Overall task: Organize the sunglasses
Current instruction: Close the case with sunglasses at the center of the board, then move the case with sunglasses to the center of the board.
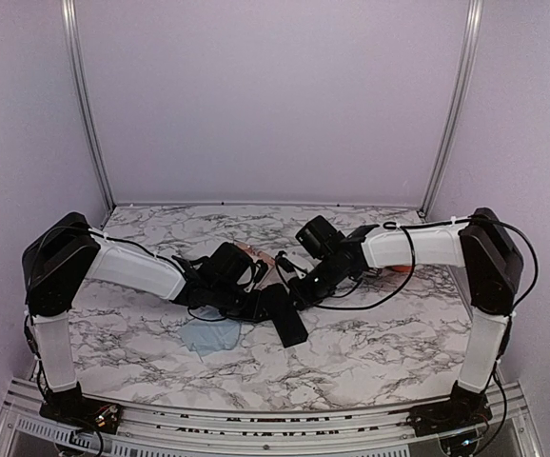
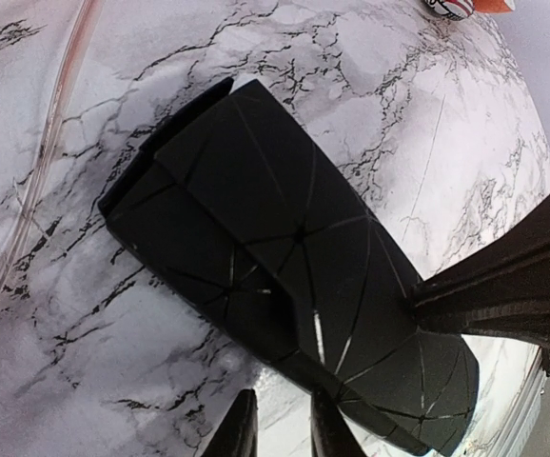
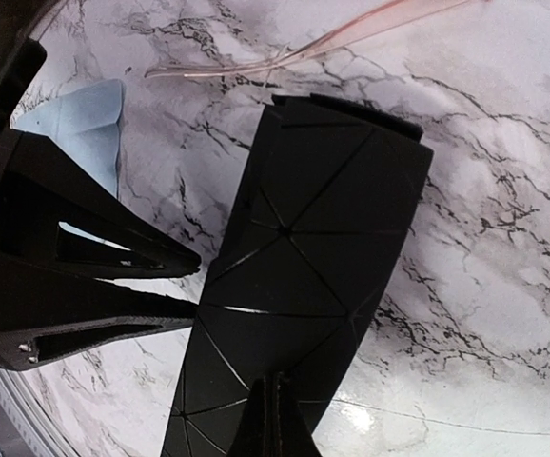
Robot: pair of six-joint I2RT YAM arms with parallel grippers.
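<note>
A black oblong case point(image 1: 289, 324) with a faceted lid lies flat on the marble table point(image 1: 399, 333), between both grippers. My left gripper point(image 2: 283, 428) is open by a narrow gap, and one fingertip touches the case's point(image 2: 275, 248) near edge. My right gripper point(image 3: 273, 419) is shut, its tips resting on the case point(image 3: 304, 248); I cannot tell whether it pinches anything. A thin pinkish sunglasses temple point(image 3: 351, 33) lies on the marble just beyond the case and also shows in the left wrist view point(image 2: 47, 152). A pinkish pair point(image 1: 259, 253) shows between the arms. The lilac pair is hidden.
A pale blue cloth point(image 1: 208, 335) lies left of the case and shows in the right wrist view point(image 3: 80, 124). A red-and-white patterned case point(image 2: 451, 8) with an orange piece sits behind the right arm point(image 1: 401, 268). Purple walls enclose the table.
</note>
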